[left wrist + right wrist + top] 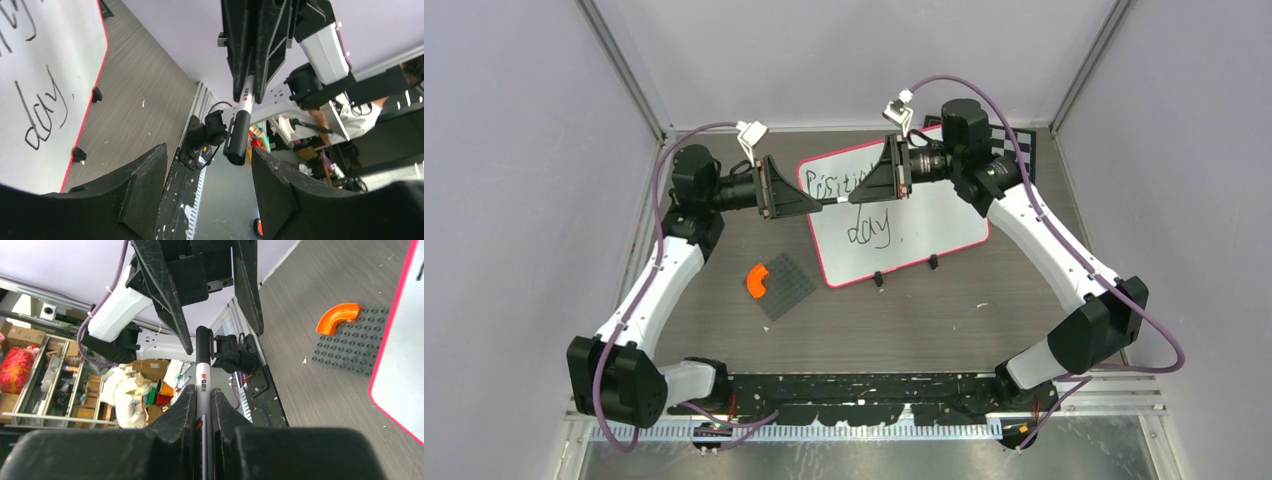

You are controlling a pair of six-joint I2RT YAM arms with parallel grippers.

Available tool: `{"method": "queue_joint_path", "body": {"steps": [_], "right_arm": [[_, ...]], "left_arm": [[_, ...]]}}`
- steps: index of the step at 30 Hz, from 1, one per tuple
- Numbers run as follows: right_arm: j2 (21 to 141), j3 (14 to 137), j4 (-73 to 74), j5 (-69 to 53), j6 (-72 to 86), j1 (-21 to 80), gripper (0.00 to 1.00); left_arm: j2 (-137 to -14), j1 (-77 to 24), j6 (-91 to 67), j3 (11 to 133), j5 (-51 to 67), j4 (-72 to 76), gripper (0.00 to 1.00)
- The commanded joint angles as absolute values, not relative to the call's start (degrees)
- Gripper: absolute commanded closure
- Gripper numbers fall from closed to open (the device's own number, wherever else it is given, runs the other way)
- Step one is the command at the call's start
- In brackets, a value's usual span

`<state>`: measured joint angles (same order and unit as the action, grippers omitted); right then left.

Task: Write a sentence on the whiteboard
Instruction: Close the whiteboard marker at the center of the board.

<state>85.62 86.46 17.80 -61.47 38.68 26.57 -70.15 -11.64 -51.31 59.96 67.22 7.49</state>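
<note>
The right jaws squeeze the marker [202, 375], likely light and slippery, mid-body, while the left jaws stand open around its black end.

The right end effector [864, 192] hides much of the top line of the sentence [832, 186].

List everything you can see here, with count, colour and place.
table: one, grey wood grain, under everything
whiteboard: one, white with red rim, back middle of the table
writing: two lines, black, on the whiteboard
marker: one, white and black, level above the whiteboard
studded plate: one, dark grey, left of the whiteboard
elbow piece: one, orange, on the studded plate's left corner
left end effector: one, black, open around the marker's end
right end effector: one, black, shut on the marker
</note>
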Motion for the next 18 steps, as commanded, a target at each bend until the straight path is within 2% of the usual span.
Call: {"method": "queue_joint_path", "body": {"steps": [1,3,8,11,13,16,18], "right_arm": [[84.87,86.57,14.85,-62.81,41.94,28.21,1.00],[85.17,86.50,14.60,-62.68,43.09,28.21,1.00],[85.35,85.30,12.83,-62.75,46.15,28.54,1.00],[85.64,84.88,12.83,-62.67,46.57,28.99,1.00],[85.77,84.71,12.86,-62.65,46.71,29.21,1.00],[85.78,84.73,12.85,-62.67,46.89,29.35,1.00],[85.72,84.89,13.01,-62.84,46.93,29.36,1.00]], "left_arm": [[-67.19,-12.73,-51.75,60.98,70.95,15.25,0.37],[-66.62,-12.83,-44.84,62.87,71.20,8.75,0.38],[-67.45,-15.24,-16.12,73.11,67.34,-23.13,0.40],[-68.26,-19.86,-7.37,76.78,63.70,-32.37,0.44],[-68.52,-22.24,-3.78,78.13,61.65,-36.59,0.51],[-68.55,-23.11,-2.41,78.90,60.69,-37.87,0.66],[-68.55,-23.12,-0.96,79.36,60.37,-39.28,0.71]]}}
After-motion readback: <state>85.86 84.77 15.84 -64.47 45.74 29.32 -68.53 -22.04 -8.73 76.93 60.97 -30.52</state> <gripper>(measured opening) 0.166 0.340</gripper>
